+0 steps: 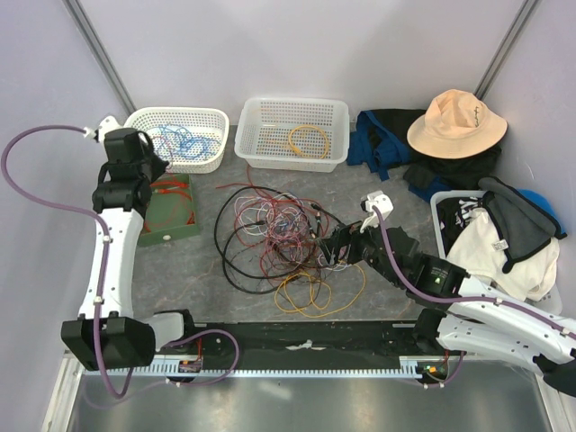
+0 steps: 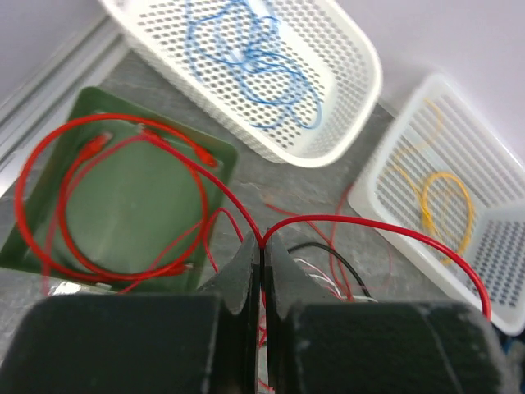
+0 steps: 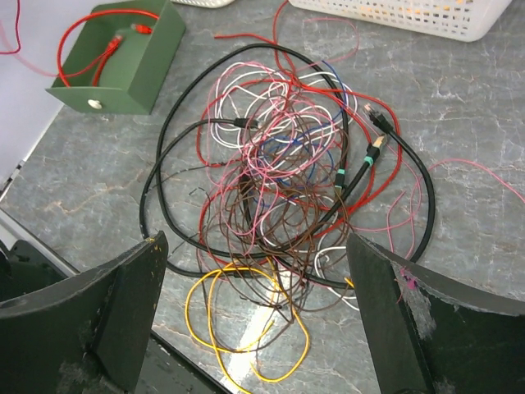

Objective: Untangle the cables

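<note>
While your left fingers (image 2: 244, 275) pinch a red cable (image 2: 369, 226) near the green tray (image 2: 123, 205), your right fingers (image 3: 123, 295) hang spread wide over the cables (image 3: 279, 164) tangled in one heap on the desk (image 3: 484, 107).

A: Along the far edge of the grey table (image 1: 193, 270)?
B: Two white perforated baskets, left basket (image 1: 202, 162) and right basket (image 1: 292, 160), side by side but apart. Green tray (image 1: 169, 236) just nearer than the left one.
A: Off to the right?
B: Tan bucket hat (image 1: 456, 123) lying on dark clothing (image 1: 382, 135). Nearer, white bin (image 1: 437, 216) heaped with white and black garments (image 1: 490, 243).
</note>
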### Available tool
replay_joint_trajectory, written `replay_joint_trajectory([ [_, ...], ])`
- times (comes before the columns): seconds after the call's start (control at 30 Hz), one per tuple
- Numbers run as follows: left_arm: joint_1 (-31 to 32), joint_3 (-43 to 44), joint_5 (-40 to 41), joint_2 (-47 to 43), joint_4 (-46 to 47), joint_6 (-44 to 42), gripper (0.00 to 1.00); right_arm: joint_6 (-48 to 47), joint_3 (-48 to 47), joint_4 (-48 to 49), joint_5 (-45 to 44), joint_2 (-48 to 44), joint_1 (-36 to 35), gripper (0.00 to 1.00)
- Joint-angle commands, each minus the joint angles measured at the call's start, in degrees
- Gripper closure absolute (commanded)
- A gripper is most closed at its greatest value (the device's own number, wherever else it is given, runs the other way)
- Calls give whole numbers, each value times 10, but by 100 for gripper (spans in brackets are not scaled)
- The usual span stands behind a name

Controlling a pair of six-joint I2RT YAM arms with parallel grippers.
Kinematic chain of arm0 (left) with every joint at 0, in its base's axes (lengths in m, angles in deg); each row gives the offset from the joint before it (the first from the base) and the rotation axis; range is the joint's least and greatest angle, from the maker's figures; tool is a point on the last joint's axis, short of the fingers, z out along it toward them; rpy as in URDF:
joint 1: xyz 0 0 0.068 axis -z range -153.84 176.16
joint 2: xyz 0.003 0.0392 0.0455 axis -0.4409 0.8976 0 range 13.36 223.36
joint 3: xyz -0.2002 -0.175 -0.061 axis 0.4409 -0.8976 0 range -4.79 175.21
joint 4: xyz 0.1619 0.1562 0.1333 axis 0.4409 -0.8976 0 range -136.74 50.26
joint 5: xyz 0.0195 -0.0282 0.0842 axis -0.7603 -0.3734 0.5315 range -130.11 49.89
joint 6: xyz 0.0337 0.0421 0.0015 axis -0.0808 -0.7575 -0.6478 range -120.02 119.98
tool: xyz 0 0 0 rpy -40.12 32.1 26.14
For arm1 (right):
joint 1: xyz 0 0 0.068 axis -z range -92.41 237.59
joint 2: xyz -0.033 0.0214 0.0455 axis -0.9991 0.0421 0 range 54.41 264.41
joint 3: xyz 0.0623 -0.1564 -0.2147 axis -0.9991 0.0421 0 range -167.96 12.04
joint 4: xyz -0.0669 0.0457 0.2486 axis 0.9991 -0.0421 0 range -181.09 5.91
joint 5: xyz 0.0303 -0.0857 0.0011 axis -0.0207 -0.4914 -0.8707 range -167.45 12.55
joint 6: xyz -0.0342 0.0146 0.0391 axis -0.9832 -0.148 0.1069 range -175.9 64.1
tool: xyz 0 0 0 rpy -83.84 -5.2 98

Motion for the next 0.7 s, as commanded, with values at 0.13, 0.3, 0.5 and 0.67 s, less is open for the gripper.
replay_joint_trajectory([
  [0.13,-69,-89,-33,2,78,41,98,-5,7,24,-4,10,-1,2],
  [0.3,-76,-133,-54,28,119,55,98,-8,10,26,-7,18,-1,2],
  [0.5,-77,-139,-45,64,150,55,98,-8,16,32,-8,25,-1,2],
  [0.67,-82,-113,-16,111,148,50,98,-5,23,33,-8,27,-2,2],
])
